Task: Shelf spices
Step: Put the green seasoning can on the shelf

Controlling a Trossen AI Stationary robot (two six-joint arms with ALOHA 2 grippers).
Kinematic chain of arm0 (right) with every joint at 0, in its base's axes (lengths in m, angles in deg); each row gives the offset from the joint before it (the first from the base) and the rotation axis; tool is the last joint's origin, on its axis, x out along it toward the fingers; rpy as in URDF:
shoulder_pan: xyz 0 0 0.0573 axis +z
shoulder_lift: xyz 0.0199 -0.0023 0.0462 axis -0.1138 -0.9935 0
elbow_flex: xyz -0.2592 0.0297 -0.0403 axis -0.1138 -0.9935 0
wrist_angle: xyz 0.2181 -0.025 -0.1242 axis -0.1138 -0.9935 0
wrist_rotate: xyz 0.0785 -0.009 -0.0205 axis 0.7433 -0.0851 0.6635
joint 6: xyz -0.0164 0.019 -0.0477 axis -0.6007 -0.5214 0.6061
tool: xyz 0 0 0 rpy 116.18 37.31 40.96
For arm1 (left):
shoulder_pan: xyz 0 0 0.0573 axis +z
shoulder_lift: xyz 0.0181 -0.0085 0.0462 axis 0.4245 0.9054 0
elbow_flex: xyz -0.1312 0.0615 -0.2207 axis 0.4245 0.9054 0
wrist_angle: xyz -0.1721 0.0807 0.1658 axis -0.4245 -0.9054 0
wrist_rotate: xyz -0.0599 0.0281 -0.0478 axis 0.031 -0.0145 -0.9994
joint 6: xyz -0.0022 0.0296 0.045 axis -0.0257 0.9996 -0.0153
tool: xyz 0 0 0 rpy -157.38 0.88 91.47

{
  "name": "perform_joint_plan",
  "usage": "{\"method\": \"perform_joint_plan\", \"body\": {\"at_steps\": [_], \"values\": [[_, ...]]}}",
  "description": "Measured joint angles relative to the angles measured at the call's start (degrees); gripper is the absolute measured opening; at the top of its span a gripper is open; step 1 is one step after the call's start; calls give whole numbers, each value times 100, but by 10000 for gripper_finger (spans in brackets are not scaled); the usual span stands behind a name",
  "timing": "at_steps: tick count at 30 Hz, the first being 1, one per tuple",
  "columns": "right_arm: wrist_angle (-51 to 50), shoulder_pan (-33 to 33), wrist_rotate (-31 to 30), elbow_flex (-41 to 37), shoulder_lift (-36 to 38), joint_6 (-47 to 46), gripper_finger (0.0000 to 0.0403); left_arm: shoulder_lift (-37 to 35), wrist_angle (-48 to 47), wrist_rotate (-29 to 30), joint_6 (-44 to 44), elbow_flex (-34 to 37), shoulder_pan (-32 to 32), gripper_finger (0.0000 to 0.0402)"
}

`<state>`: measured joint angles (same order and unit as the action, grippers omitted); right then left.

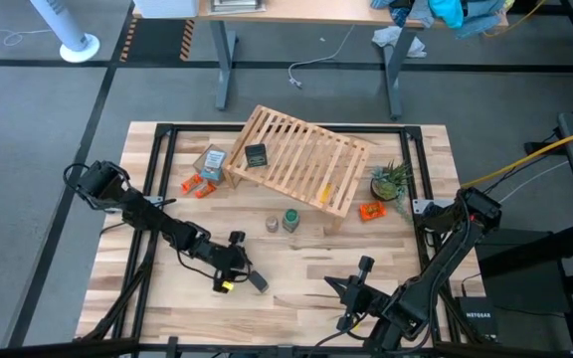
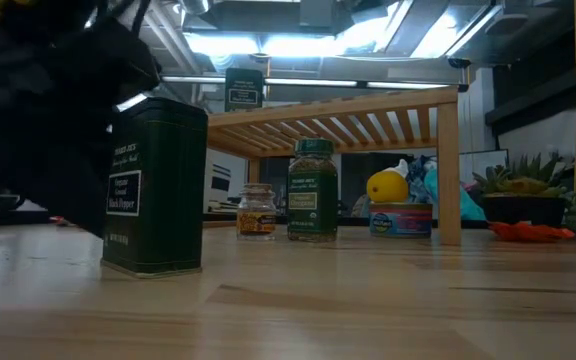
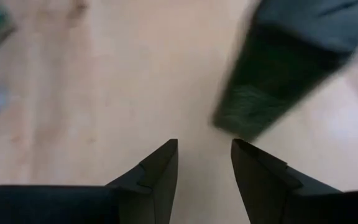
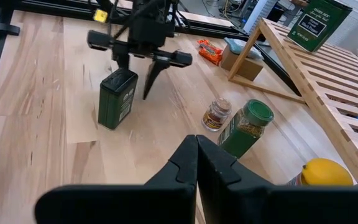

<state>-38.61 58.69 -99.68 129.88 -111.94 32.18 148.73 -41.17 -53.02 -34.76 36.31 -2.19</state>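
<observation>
Tabletop: right wrist shows lemon (image 4: pixel 325 172).

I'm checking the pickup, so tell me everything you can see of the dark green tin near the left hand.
The dark green tin is a squarish metal-looking spice can with a dark label, standing upright on the wooden tabletop. The left hand hangs just above it, fingers apart, one beside the tin, not gripping it.

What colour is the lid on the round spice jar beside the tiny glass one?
Green, clearest in the right wrist view: the round spice jar has a green lid.
</observation>
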Motion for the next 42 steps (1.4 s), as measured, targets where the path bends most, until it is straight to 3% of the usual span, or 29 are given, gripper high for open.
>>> {"method": "perform_joint_plan", "body": {"at_steps": [5,13,17,21,34,42], "values": [[0,0,2,0,0,0,5,0,-23,-367,33,0,-65,143],[26,-2,201,0,0,0,5,0,-22,-404,-32,0,-210,143],[28,-7,343,0,0,2,5,0,-16,-358,-454,0,-199,143],[30,-7,345,0,0,2,5,0,-16,44,-699,0,-193,145],[30,-7,345,0,0,2,5,-2,-286,32,-1365,-2,-104,229],[37,-7,345,0,0,2,5,-2,-227,29,-992,2,-269,229]]}}
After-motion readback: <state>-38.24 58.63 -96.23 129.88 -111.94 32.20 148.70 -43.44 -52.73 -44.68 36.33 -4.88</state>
